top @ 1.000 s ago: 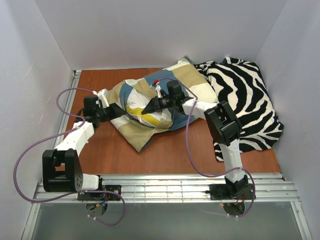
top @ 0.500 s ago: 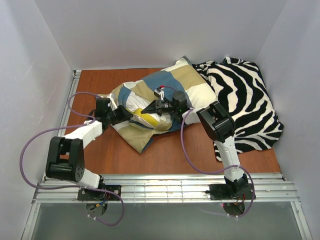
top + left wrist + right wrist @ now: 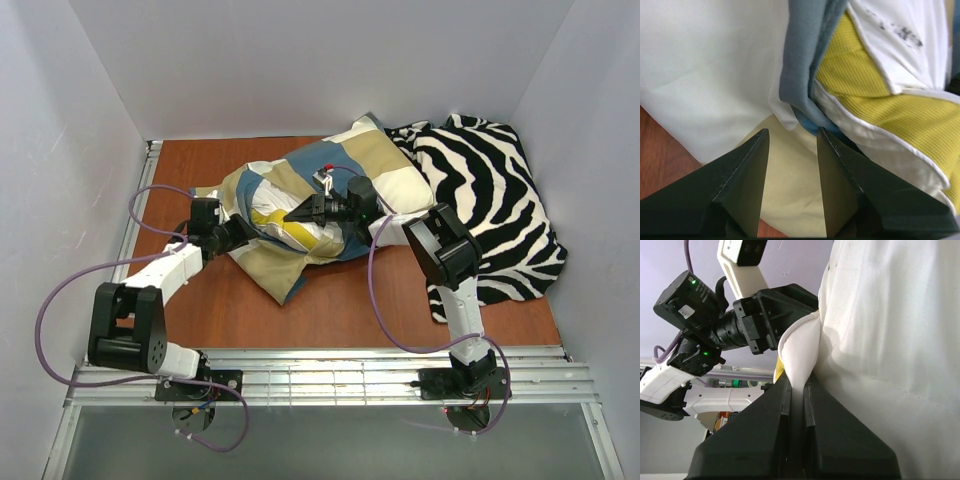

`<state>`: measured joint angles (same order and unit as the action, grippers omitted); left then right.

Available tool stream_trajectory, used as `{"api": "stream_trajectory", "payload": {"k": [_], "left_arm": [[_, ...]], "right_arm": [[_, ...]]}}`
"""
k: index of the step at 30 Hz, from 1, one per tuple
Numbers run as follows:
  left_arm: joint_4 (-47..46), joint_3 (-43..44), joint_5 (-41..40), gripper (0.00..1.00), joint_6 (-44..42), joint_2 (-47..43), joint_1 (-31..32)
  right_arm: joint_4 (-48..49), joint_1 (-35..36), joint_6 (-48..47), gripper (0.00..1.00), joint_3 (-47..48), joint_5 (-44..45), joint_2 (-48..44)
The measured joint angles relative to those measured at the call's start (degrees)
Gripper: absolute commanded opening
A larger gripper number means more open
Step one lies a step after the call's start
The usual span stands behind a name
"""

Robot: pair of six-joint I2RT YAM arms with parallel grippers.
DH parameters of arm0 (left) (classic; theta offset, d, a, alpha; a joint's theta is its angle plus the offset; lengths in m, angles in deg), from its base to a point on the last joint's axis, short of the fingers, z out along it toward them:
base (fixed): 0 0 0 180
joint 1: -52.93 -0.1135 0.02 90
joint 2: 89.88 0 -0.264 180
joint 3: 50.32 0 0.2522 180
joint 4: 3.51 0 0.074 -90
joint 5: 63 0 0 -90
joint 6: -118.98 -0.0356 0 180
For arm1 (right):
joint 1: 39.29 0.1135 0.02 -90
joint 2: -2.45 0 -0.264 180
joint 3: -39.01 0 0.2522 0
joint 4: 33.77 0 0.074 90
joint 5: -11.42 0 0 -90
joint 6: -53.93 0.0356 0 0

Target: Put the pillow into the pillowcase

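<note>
We find the left gripper (image 3: 791, 145) with its fingers apart and nothing clamped. Pale pillowcase (image 3: 790, 200) cloth lies below the gap, and its blue edge hangs just ahead of the tips. The pillow (image 3: 880, 105), yellow side showing, lies ahead and to the right of this gripper, with the blue edge overlapping it. We find the right gripper (image 3: 797, 385) closed on a fold of the pillow's white fabric. The two grippers face each other across the bundle on the table (image 3: 330, 300). The zebra cloth (image 3: 490, 200) lies behind the right gripper, beside the pillowcase.
</note>
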<state>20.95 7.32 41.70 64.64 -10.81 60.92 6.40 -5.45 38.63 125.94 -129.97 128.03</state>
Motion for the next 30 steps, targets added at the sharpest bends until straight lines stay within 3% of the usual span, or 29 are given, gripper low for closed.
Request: {"api": "stream_trajectory", "payload": {"k": [6,23,30], "left_arm": [[-2.6,1.6,-0.1,0.4,0.4,5.2,0.0],[0.2,7.3,-1.2,0.43,-5.3,4.0,-1.3],[3.3,10.6,-2.3,0.32,-7.2,11.6,-1.5]], "right_arm": [[-0.3,0.0,-0.3,0.01,-0.3,0.1,-0.1],[-0.2,0.0,-0.8,0.01,-1.4,0.3,-0.4],[-0.5,0.1,-0.9,0.01,-1.4,0.3,-0.4]]}}
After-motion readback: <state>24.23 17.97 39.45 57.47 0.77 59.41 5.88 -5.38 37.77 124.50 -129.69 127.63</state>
